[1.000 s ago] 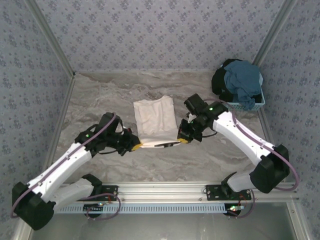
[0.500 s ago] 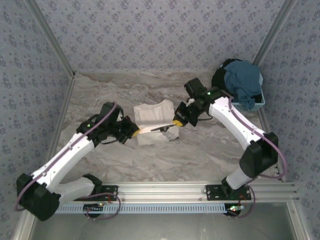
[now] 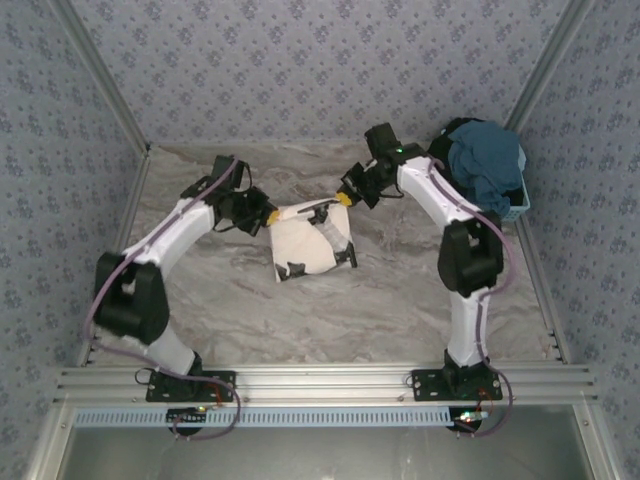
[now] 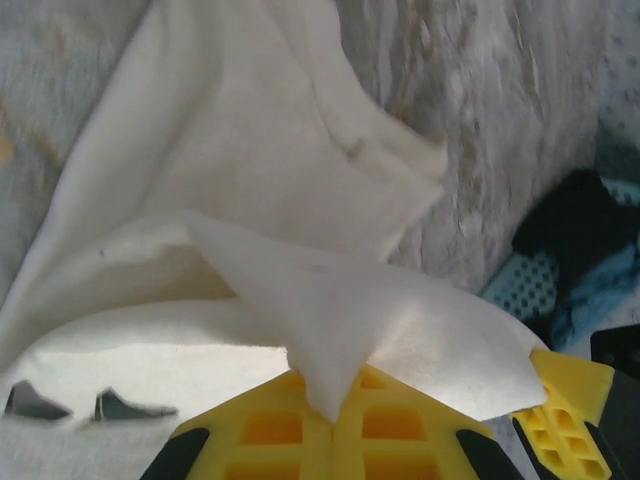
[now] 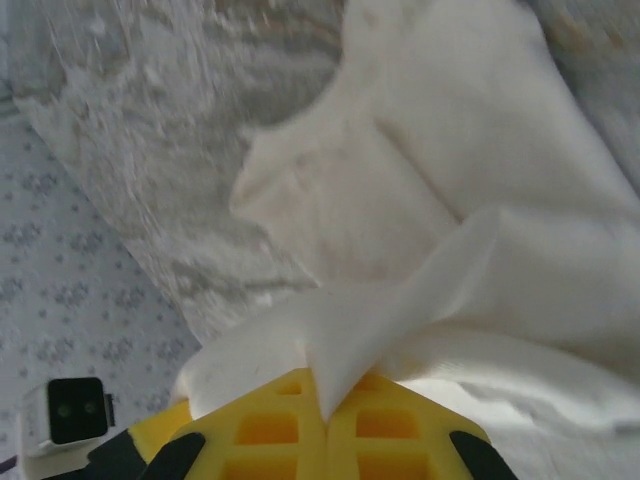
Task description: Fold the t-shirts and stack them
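The cream-white t-shirt [image 3: 311, 243] lies partly folded on the marble table, its lifted edge stretched between both grippers. My left gripper [image 3: 271, 216] is shut on the shirt's left corner; in the left wrist view the cloth [image 4: 300, 250] pinches into the closed yellow fingers [image 4: 260, 435]. My right gripper [image 3: 346, 198] is shut on the right corner, the cream-white t-shirt [image 5: 450, 200] wedged between its yellow fingers [image 5: 400, 430]. A teal-blue t-shirt [image 3: 488, 162] and a black t-shirt [image 3: 440, 160] are heaped at the back right.
The light-blue lattice basket [image 3: 508, 211] sits under the heap in the back right corner, by the right arm's elbow. Patterned walls enclose the table [image 3: 400, 300] on three sides. Open marble lies in front of the shirt.
Both grippers carried the shirt's near edge from the front of the table back over the shirt toward the far side, folding it. Both arms are now stretched far out.
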